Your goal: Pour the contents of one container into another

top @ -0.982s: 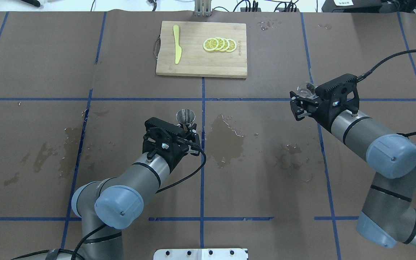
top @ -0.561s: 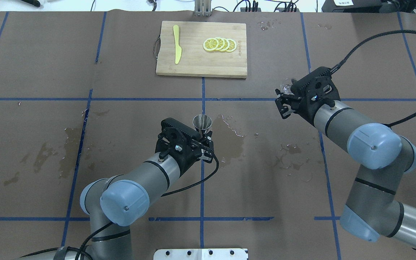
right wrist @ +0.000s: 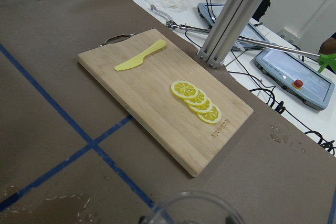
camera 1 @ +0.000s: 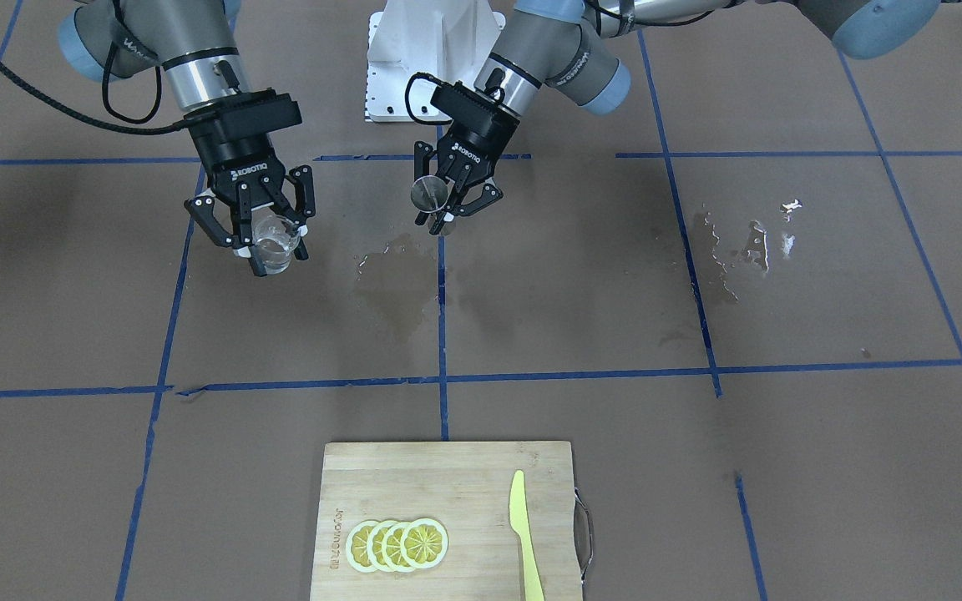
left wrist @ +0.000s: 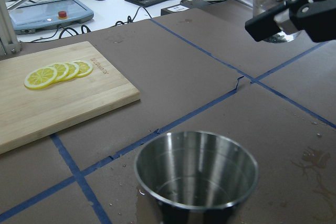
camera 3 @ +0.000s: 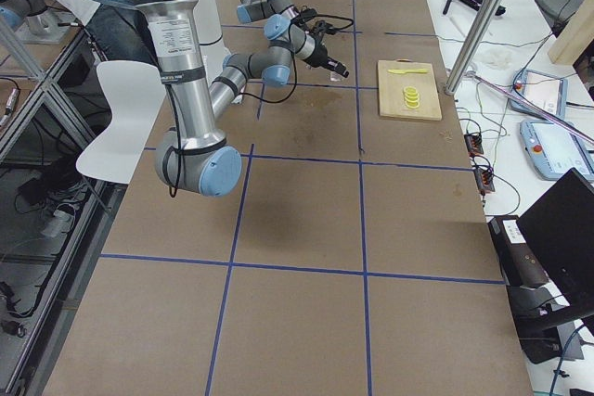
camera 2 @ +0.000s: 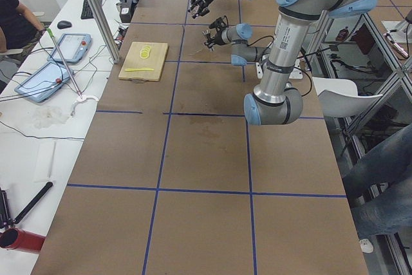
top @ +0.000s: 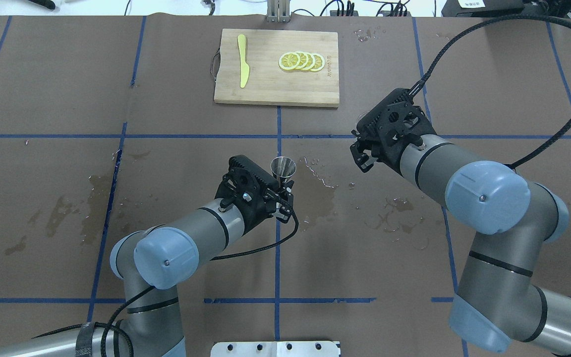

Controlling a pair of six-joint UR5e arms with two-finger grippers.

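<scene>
1. Main risk, as we judge it, is a spill. The glass cup [camera 1: 274,242] is well apart from the jigger [camera 1: 429,194]. Any tilt begun before the cup's rim is over the jigger's mouth puts liquid on the worktop [top: 191,124] (wet patches [top: 315,193] lie on it, on the robot's side of the cutting board [top: 270,82]).
2. The jigger's mouth looks no wider than the cup, so a fast tilt or a slight offset could send the stream past the rim.
3. Smooth glass held by two jaws could turn or slip as the wrist rolls. A knock of cup against jigger could twist the jigger in its grip.
4. Right jaws: pinching the glass cup from both sides. The cup hangs between the tips, roughly upright, with its base below them. It seems to hold some clear liquid, but we cannot tell how much.
5. Left jaws: pressed onto the jigger low down, with the upper cone standing free above them, mouth up. In the left wrist view the bowl looks almost empty.
6. Positions from the cutting board: the jigger is on the robot's side, roughly opposite the board's middle and well apart from it. The cup is also on the robot's side, out past the end that bears the lemon slices [top: 301,61]. Both appear held off the worktop.
</scene>
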